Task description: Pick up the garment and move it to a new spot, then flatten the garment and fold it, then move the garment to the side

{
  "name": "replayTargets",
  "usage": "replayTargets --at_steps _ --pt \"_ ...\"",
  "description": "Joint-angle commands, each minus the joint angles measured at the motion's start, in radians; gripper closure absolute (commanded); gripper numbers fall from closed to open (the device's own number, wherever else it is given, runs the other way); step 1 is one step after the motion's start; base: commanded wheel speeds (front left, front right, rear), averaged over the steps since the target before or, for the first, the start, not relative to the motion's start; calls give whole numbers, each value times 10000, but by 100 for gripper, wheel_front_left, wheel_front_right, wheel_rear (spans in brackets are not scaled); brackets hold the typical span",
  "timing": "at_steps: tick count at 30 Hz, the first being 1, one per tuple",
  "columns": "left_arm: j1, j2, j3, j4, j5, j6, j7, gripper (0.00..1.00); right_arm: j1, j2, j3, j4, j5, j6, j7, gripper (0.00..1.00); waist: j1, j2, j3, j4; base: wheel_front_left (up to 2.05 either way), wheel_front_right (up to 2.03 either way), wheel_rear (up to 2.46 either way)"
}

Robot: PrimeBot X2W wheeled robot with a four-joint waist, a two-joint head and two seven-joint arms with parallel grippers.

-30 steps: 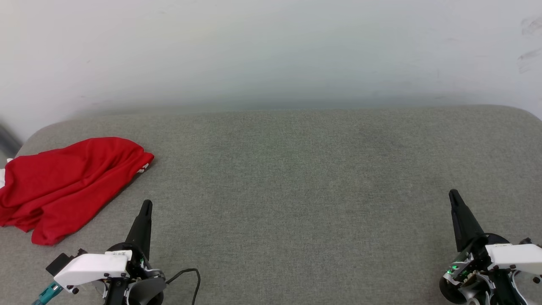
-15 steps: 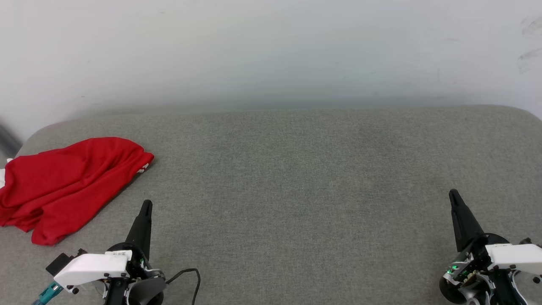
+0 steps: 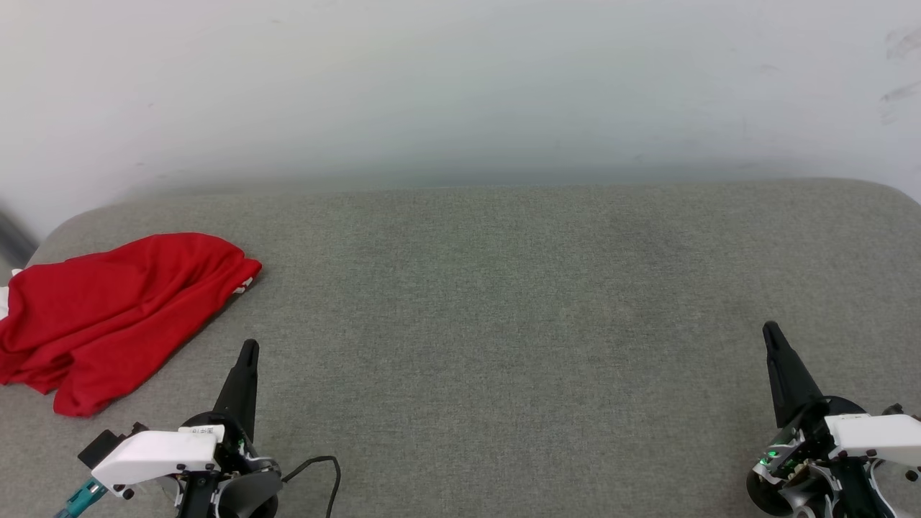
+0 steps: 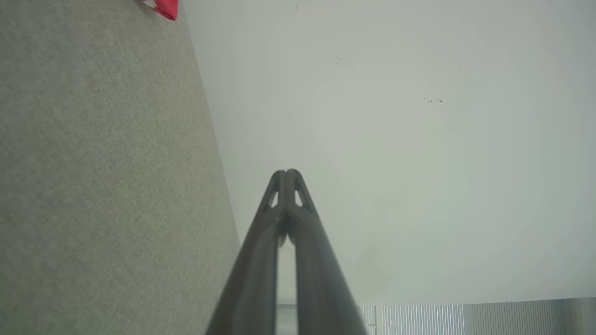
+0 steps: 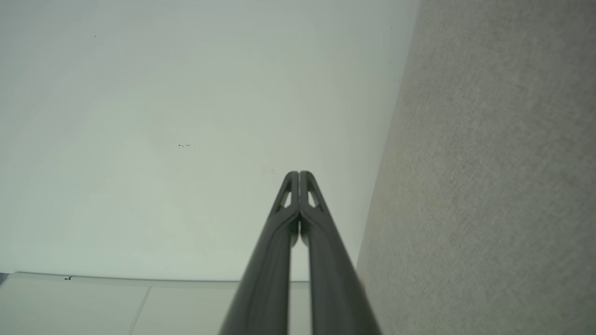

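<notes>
The garment (image 3: 115,316) lies in a loose, crumpled heap at the far left of the desk (image 3: 504,302), close to the rounded left corner, and its left side runs out of the head view. It is red, with a little red-and-white striped trim (image 3: 245,284) peeking out at its right tip and a scrap of white at the left border of that view. No lettering can be made out among the folds. The desk is covered in grey woven fabric and backs onto a plain pale wall (image 3: 460,86). The left jaws sit at the near left, just right of the garment's near end and apart from it. Their two long dark fingers (image 3: 241,388) point away toward the wall, pressed together and empty. The left wrist view shows those fingers (image 4: 260,251) meeting at the tips with nothing between them, and a small red corner of the garment (image 4: 165,7) at its top edge. The right jaws sit at the near right, well apart from the garment. Their fingers (image 3: 788,378) are likewise pressed together and empty, which the right wrist view confirms with both fingers (image 5: 274,251) touching at the tips above bare grey fabric. A thin black cable (image 3: 324,467) loops beside the left wrist at the near edge.
</notes>
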State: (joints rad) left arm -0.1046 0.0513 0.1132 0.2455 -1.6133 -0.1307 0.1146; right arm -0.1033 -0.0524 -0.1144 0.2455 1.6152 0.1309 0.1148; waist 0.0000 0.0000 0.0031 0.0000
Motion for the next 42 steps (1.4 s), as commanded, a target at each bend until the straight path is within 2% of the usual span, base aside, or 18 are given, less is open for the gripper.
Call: replayTargets --at_steps 1,2,3,7,16,22,33,42 --pt "-89 -13 26 9 18 1 21 100 -106 44 3 5 -46 -2 3 100 0 0 0 0 0 0 0" --pt "-89 -13 26 9 18 1 20 100 -106 44 3 5 -46 -2 3 100 0 0 0 0 0 0 0" --pt "1 0 0 -2 4 0 -4 0 0 0 1 -2 -1 -2 -3 0 0 0 0 0 0 0 0" --pt "301 -36 -51 329 -1 2 -6 0 306 4 14 332 2 -4 -2 0 0 0 0 0 0 0 0" --pt "499 -32 -97 74 342 2 -470 0 451 6 253 93 -219 -3 -467 0 0 0 10 -13 0 0 0" --pt "598 -29 58 186 1045 9 -753 0 506 7 167 190 -619 -2 -750 0 0 0 8 -24 0 0 0" --pt "650 -24 733 -119 2560 39 -1224 0 392 9 -131 -10 -2938 -1 -1222 0 0 0 33 -30 0 0 0" --pt "743 -19 919 -1231 4413 539 -1573 0 458 10 -84 -1039 -5385 0 -1569 0 0 0 88 -21 0 0 0"
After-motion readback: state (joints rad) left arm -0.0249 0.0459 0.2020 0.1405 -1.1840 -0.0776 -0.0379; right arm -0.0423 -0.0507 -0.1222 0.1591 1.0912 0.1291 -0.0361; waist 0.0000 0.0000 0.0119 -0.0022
